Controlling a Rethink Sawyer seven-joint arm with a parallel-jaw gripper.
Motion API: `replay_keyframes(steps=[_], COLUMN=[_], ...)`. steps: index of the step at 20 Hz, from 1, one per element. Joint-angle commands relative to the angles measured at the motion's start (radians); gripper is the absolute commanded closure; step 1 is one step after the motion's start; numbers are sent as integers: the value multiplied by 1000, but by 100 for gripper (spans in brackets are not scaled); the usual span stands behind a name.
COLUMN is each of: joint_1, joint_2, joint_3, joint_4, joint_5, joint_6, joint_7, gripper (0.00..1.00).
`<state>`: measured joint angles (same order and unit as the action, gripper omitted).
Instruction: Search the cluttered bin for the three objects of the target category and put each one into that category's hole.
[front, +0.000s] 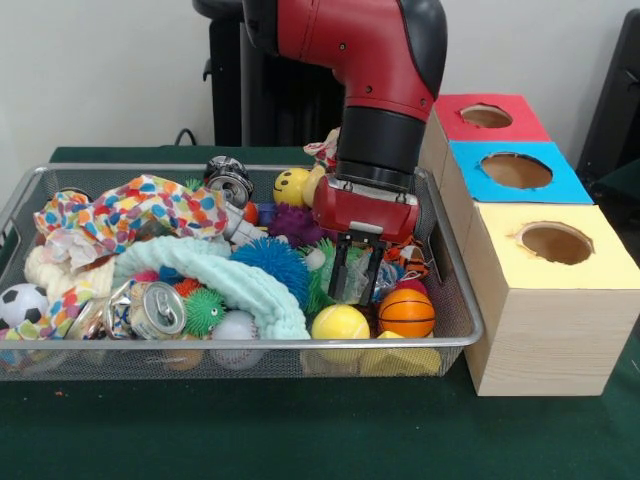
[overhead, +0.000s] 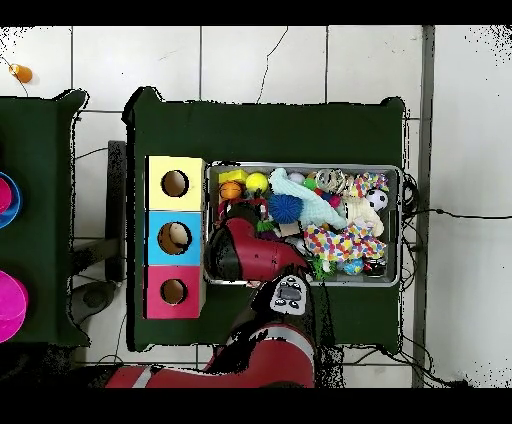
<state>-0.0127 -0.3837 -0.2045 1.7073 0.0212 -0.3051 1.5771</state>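
From the front, the arm (front: 385, 80) reaches down into the wire bin (front: 455, 330) near its right end. The gripper (front: 355, 275) hangs with its fingers a narrow way apart, among the toys and holding nothing I can make out. Just beside it, toward the front right corner, sit a basketball (front: 406, 312) and a yellow ball (front: 340, 323); a blue spiky ball (front: 272, 262) lies to its left. Three boxes with holes, red (front: 487, 116), blue (front: 515, 170) and yellow (front: 555, 243), stand along the bin's right side.

From overhead, the arm (overhead: 250, 255) covers the bin's (overhead: 402, 225) end next to the boxes (overhead: 175, 237); the gripper is hidden.
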Motion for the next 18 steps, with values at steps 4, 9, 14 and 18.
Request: replay_keyframes(steps=[4, 9, 14, 18], joint_1=[-7, 1, -11, -40], joint_2=[11, -85, -246, -328], joint_3=[77, 66, 71, 93], joint_4=[32, 75, 135, 163], joint_5=[25, 9, -9, -19], joint_6=[125, 241, 413, 497], joint_7=[182, 150, 119, 102], gripper=[100, 100, 100, 100])
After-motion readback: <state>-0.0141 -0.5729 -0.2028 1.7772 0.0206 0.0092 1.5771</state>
